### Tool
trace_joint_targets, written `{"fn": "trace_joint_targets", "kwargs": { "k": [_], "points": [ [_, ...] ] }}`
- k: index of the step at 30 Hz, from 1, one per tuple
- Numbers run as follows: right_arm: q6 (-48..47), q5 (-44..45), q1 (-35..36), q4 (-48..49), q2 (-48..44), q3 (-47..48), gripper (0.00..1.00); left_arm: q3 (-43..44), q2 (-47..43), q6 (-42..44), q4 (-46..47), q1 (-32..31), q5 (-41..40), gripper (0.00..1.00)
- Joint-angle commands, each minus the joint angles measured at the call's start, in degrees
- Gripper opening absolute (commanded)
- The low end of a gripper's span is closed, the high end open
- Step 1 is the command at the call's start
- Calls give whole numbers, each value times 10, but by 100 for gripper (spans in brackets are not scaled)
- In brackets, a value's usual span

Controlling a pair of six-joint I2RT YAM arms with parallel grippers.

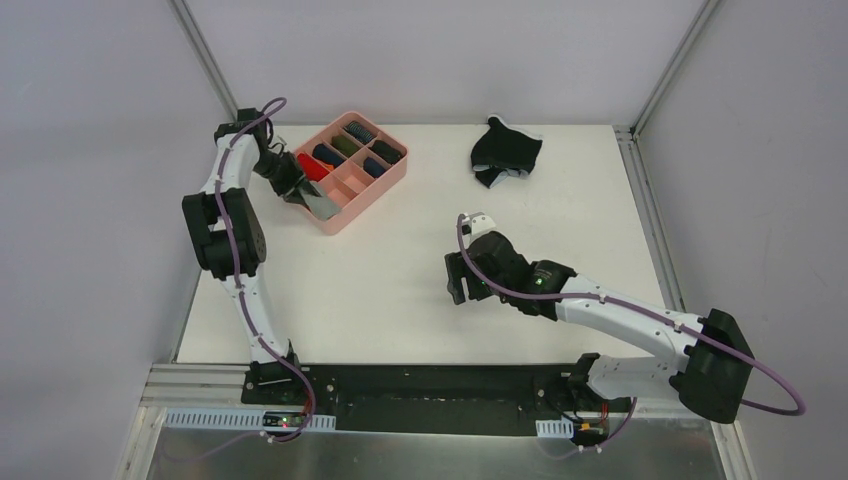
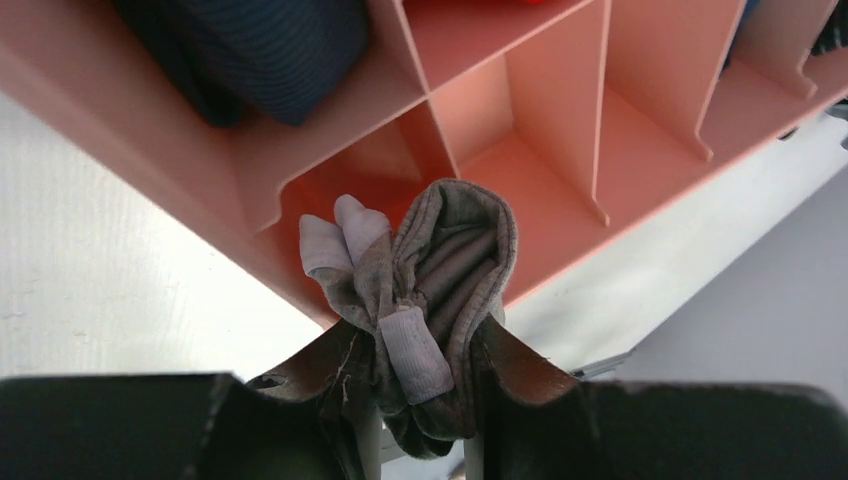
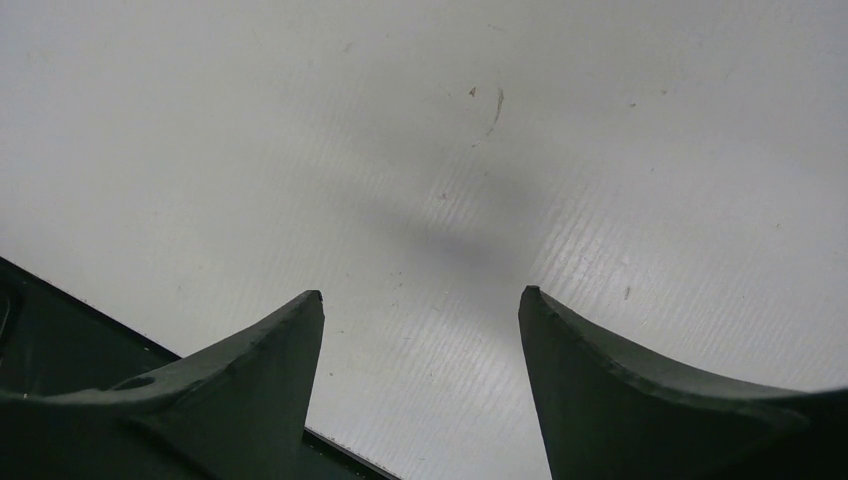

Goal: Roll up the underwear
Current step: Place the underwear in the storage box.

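Note:
My left gripper (image 1: pixel 303 192) is shut on the grey underwear (image 2: pixel 440 270), a bunched roll with pale ribbed waistband ends sticking out. It hangs over the near corner compartment of the pink tray (image 2: pixel 330 110). From above, the grey underwear (image 1: pixel 320 204) shows at the tray's (image 1: pixel 378 197) near-left corner. The black underwear (image 1: pixel 506 152) lies crumpled and apart at the far middle-right of the table. My right gripper (image 1: pixel 463 282) hovers low over bare table in the middle; in its wrist view the right gripper (image 3: pixel 420 295) is open with nothing between its fingers.
The tray's far compartments hold several dark rolled pieces (image 1: pixel 345 145) and a red one (image 1: pixel 312 166); a dark blue roll (image 2: pixel 270 50) fills the compartment beside the grey roll. White table (image 1: pixel 400 290) spreads between tray and right arm. Grey walls enclose the back and sides.

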Motion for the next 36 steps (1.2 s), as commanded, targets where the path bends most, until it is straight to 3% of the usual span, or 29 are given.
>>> {"fn": "trace_joint_targets", "kwargs": {
  "k": [1,20,36],
  "points": [
    [13,-9,-2,6,-6,-2,74,9,4,13,-55,2,-59,0],
    [30,1,-2,-3,-24,-2,71,39,91,7,-95,-14,-129,0],
    [42,5,-2,2,-18,-8,71,47,89,-102,-138,-12,-246,0]
  ]
}}
